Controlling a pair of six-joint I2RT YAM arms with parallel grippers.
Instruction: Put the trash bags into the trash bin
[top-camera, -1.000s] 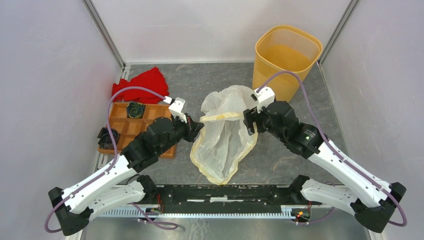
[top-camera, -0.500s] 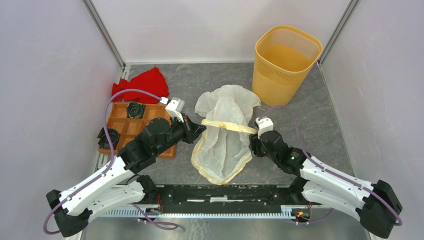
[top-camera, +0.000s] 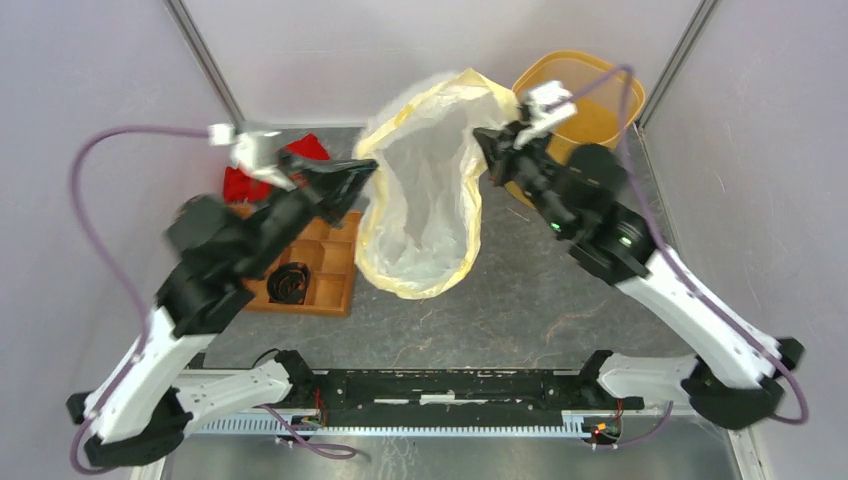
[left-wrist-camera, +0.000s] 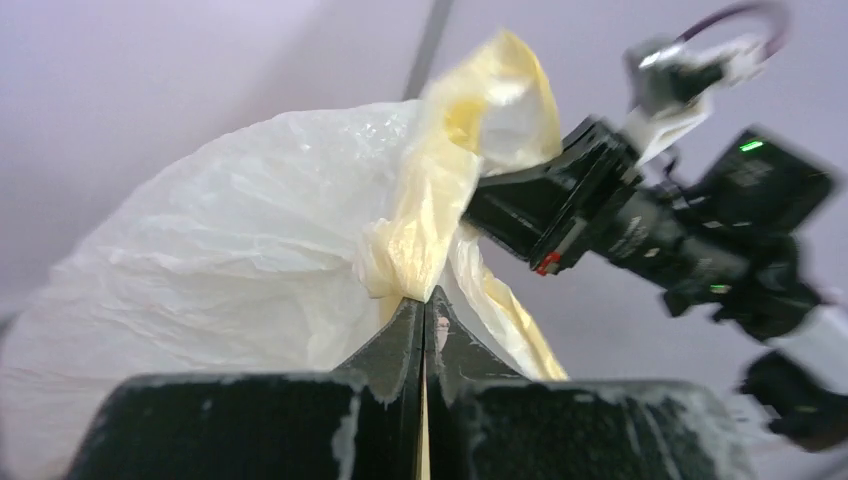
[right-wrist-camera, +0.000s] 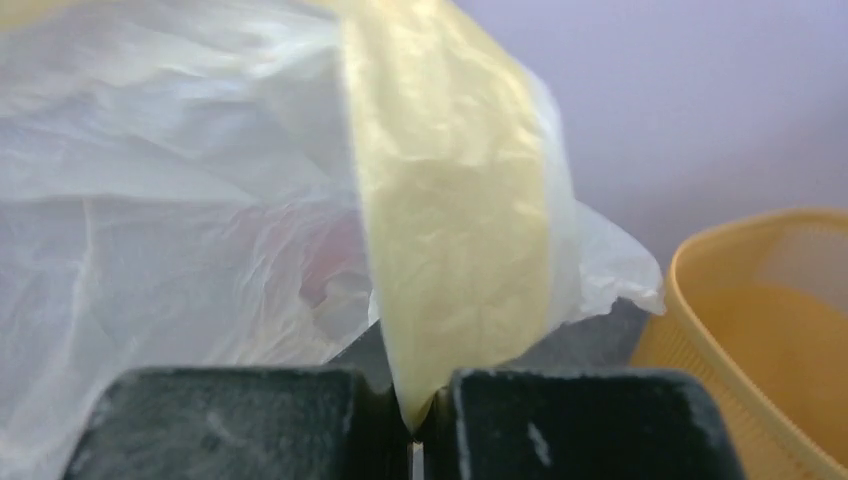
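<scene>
The trash bag (top-camera: 420, 205) is now lifted — left hand (top-camera: 367, 166) and right hand (top-camera: 484, 139) both pinching it.

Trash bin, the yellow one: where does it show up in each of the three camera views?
Top external: the trash bin is at the upper right, against the back wall, partly covered.
Left wrist: not in it.
Right wrist: lower right corner, only part of its rim and wall.
Shared landmark: the trash bag with its yellow band, which shows in all three views.

no readable text, no labels, no numbers on anything
</scene>
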